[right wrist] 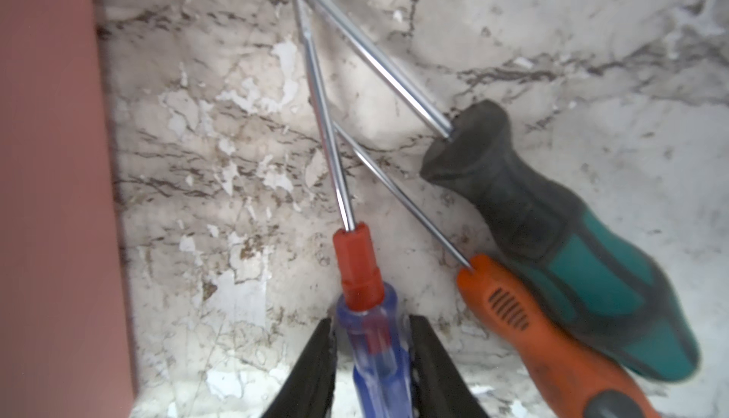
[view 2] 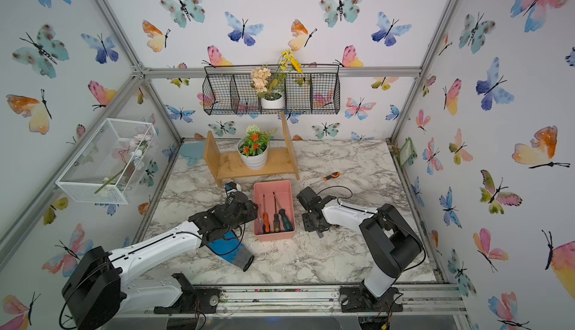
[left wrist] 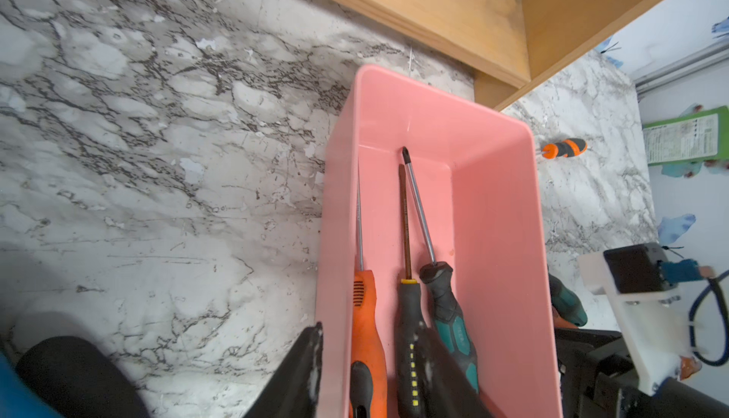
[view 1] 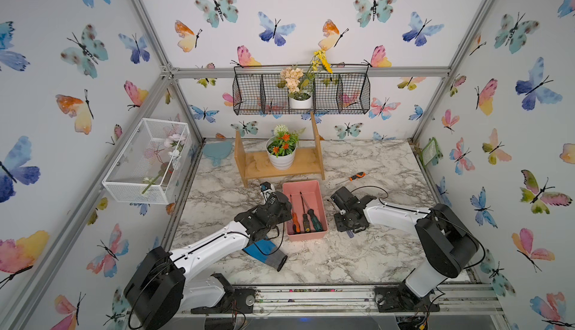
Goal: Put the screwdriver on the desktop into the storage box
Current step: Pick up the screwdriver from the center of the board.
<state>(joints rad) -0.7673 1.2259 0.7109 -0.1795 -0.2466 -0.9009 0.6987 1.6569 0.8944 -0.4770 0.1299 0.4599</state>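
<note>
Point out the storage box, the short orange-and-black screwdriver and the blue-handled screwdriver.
storage box (left wrist: 493,199): left wrist view, bare inner wall.
short orange-and-black screwdriver (view 1: 357,176): in a top view, its handle.
blue-handled screwdriver (right wrist: 371,337): right wrist view, clear blue handle.

"What sort of room is this?"

"A small booth. The pale walls (view 1: 295,1) are papered with watercolour butterflies in blue, pink, teal and orange, and aluminium frame bars (view 1: 389,72) join them."

"Any furniture?"

"A low wooden shelf (view 1: 253,165) stands at the far side of the marbled worktop (view 1: 357,163), with a white ribbed pot of orange flowers (view 1: 281,160) on it. Above it a black wire basket (view 1: 353,95) hangs on the far wall, and a white pot of cream and yellow flowers (view 1: 300,102) sits in one of its middle compartments."

"And the sides?"

"A white mesh basket (view 1: 133,188) is fixed to the left wall, with pale flowers (view 1: 174,141) lying inside. A green card (view 1: 430,152) sits at the right wall. The light is soft and even."
</note>
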